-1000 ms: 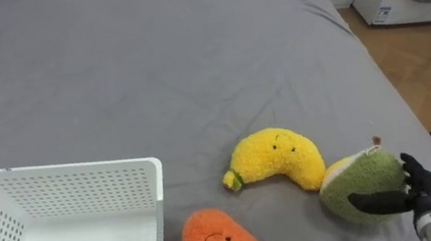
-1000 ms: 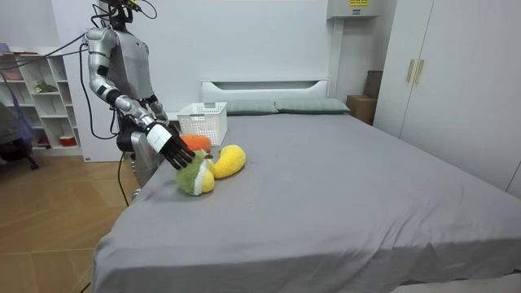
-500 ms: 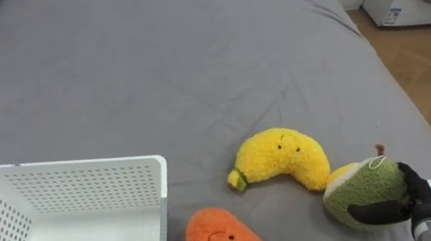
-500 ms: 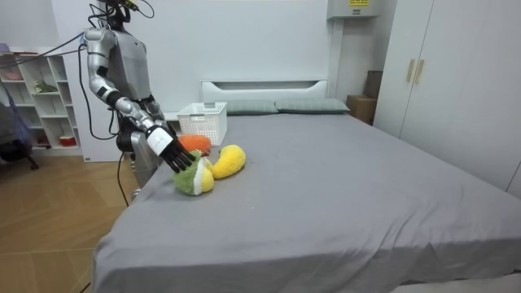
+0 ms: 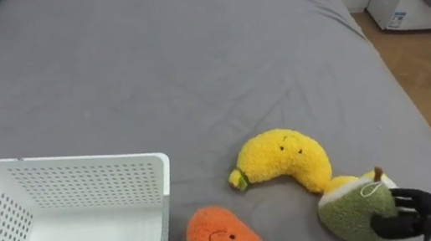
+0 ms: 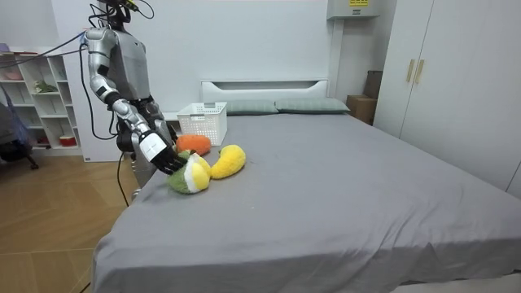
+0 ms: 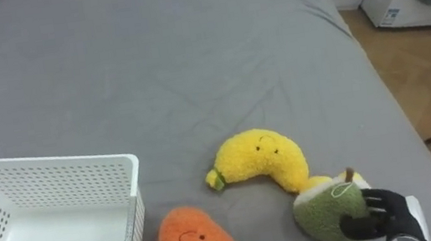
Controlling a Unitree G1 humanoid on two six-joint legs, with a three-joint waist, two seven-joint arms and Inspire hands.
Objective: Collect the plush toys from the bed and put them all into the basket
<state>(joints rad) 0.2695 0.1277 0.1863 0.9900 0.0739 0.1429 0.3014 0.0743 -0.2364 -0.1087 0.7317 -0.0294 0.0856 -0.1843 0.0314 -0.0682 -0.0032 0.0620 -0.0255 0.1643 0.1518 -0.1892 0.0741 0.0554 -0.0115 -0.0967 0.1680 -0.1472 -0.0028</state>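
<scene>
– Status, left to right?
– White basket (image 5: 81, 186) sits at the lower left of my eye views, on the grey bed (image 5: 148, 62). Just beside its right wall lies the orange plush toy (image 5: 220, 240), face up. Next comes the yellow banana plush (image 5: 284, 160), near the orange one but apart from it.
– And the hand?
– I see my right hand (image 5: 422, 216) at the lower right, near the bed's edge. Its fingers (image 5: 394, 215) are curled round the green plush toy (image 5: 349, 213), which lies right against the banana's lower end. The toy is still on the sheet.
– Where's the robot?
– In the room view it stands at the bed's side on that view's left, its right arm reaching down to the toys and white shelves (image 6: 37, 98) behind it.
</scene>
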